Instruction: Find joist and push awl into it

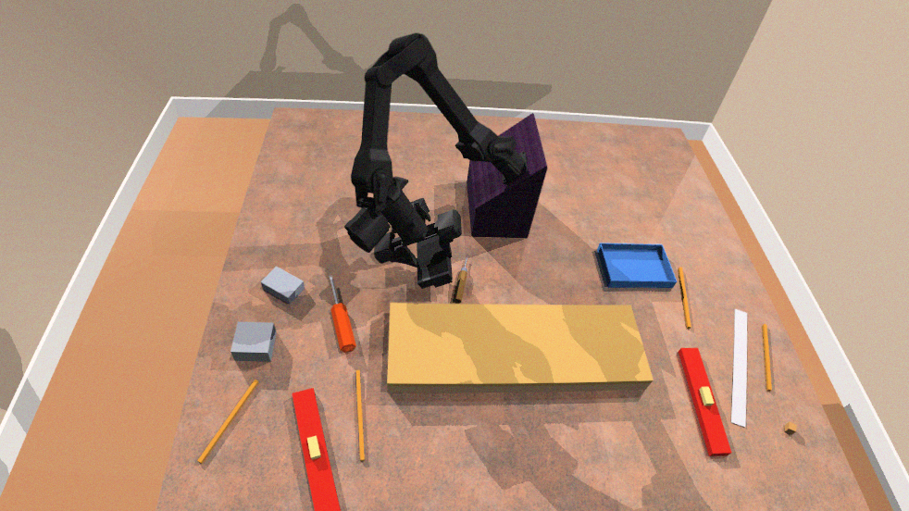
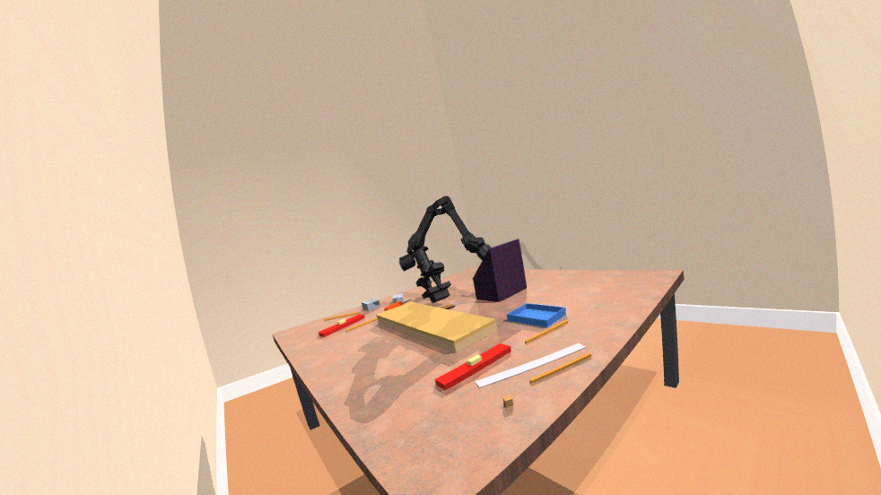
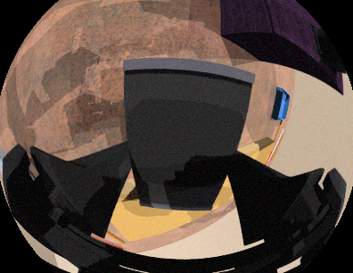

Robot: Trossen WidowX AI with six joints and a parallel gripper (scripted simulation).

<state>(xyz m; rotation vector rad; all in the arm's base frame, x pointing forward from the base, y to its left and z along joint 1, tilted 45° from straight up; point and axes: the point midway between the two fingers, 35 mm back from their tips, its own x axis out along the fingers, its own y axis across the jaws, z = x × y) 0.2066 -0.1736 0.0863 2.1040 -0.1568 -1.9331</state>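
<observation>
My gripper (image 1: pixel 429 247) (image 2: pixel 433 282) (image 3: pixel 182 149) is shut on the stud finder, a dark block (image 1: pixel 434 267) (image 2: pixel 437 294) (image 3: pixel 188 120) that fills the middle of the wrist view. It is held tilted above the table behind the panel's left part, not over the panel. The yellow floor panel (image 1: pixel 596 357) (image 2: pixel 422 320) (image 3: pixel 168 221) lies flat; no hole or joist shows. The awl (image 1: pixel 459 287), with a wooden handle and thin metal tip, lies just behind the panel, right of the held block. The blue tray (image 1: pixel 638 285) (image 2: pixel 519 318) (image 3: pixel 281 104) stands empty at the right.
An orange screwdriver (image 1: pixel 342 328) and two grey blocks (image 1: pixel 281 284) (image 1: pixel 253 341) lie left of the panel. A dark purple wedge (image 1: pixel 505 210) (image 2: pixel 503 275) (image 3: pixel 280 40) stands behind, at the arm's base. Red levels (image 1: pixel 305 411) (image 1: pixel 693 371), pencils and a white strip (image 1: pixel 739 367) lie around the panel.
</observation>
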